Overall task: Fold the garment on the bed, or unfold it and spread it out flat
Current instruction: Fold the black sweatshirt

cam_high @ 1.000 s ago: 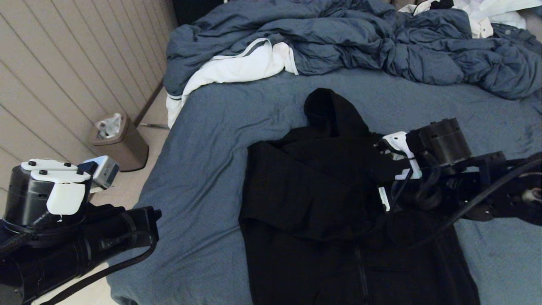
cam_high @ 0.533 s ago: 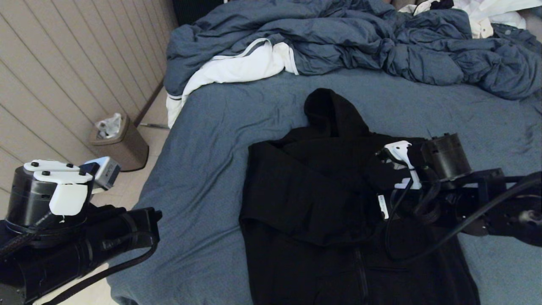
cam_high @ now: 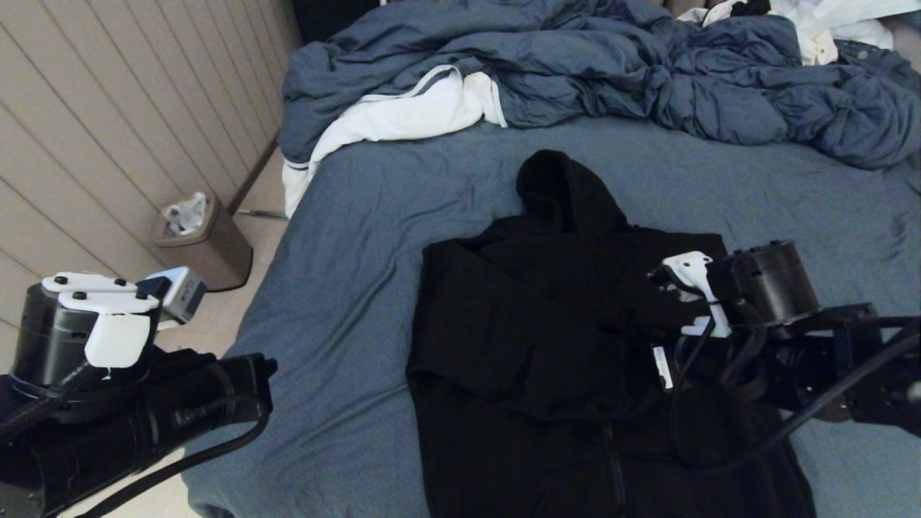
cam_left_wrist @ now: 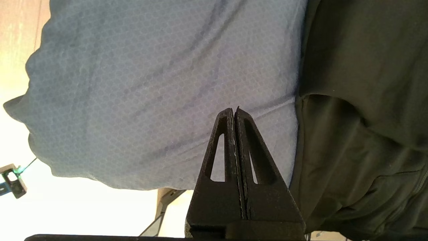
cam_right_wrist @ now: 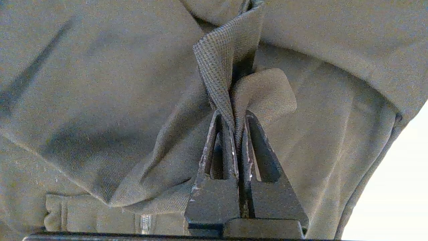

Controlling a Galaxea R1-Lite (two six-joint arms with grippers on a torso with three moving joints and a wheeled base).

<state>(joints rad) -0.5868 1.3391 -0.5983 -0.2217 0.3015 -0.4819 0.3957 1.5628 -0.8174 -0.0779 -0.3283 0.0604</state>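
right gripper (cam_right_wrist: pixel 238 115): jaws pinched on a fold of the garment (cam_high: pixel 547 345), over its right side | garment: spread on the bed (cam_high: pixel 360 288), hood pointing away from the gripper | left gripper (cam_left_wrist: pixel 234 112): jaws closed, empty, parked just inside the bed's left edge, garment beside it

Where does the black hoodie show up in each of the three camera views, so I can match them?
Head view: the hoodie lies low and centre on the bed, hood pointing away.
Left wrist view: it fills the right side, beside the shut left gripper.
Right wrist view: it fills nearly the whole picture, a fold pinched in the right gripper.
Shared landmark: the hoodie itself.
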